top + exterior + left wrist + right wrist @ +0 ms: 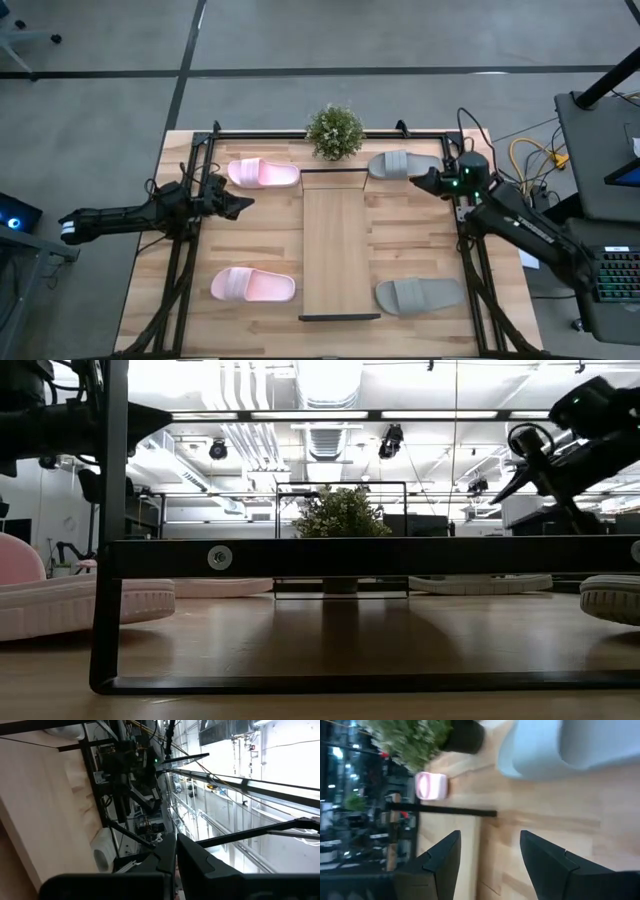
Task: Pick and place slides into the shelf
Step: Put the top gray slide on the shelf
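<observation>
A: How did the right gripper stand?

B: Its two dark fingers were partly open with nothing between them. It sat just beside the near end of the grey open-toe slide sandal at the far right of the table, apparently not touching it. In the right wrist view that grey slide showed at the top right, with bare tabletop just ahead of the fingers.

A: And the left gripper?

B: Its fingers were pressed together, holding nothing. It hovered just short of the pale pink slide sandal with one wide strap at the far left, with the arm reaching in from the table's left edge.

A: Where were the other slides?

B: A second pale pink slide lay near left and a second grey slide near right. All four lay on the large wooden tabletop, none on the shelf.

A: And the shelf itself?

B: The long, narrow light wooden shelf with thin black wire rims ran down the middle of the table between the pink pair and the grey pair, its board bare. A small green potted plant stood just beyond its far end.
</observation>
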Controlling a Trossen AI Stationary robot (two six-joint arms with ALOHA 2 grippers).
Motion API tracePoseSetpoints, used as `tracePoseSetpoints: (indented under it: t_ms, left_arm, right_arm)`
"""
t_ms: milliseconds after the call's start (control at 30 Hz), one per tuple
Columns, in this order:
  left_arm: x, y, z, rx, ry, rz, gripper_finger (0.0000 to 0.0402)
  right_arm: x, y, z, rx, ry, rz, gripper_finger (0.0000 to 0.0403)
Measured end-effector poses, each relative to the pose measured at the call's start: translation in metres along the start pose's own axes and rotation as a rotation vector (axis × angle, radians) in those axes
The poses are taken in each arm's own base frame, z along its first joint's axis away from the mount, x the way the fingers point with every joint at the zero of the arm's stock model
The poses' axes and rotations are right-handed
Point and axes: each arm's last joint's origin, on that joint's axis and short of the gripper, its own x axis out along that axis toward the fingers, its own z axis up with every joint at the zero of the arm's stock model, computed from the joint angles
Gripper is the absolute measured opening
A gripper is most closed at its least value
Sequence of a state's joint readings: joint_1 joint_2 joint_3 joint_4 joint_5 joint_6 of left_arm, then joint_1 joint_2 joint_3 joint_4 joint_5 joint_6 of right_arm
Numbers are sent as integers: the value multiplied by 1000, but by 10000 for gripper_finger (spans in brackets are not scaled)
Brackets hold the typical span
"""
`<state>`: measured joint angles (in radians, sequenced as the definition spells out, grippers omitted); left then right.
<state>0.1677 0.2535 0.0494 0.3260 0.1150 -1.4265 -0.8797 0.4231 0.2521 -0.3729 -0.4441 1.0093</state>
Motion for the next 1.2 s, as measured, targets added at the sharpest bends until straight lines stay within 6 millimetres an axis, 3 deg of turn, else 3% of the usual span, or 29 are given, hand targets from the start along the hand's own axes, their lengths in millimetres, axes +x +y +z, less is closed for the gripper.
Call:
tracePoseSetpoints:
  t_ms: [300,733,1000,1200]
  left_arm:
    - [0,-1,0,20,0,-7,0]
    - [0,0,0,28,1,-3,0]
    - [1,0,0,28,2,2,0]
    - [1,1,0,28,2,5,0]
  right_arm:
    - [15,-14,33,29,26,8,196]
    - [35,15,86,-127,156,-126,196]
    - [33,19,102,-205,202,-234,196]
    - [36,6,98,-187,214,-281,196]
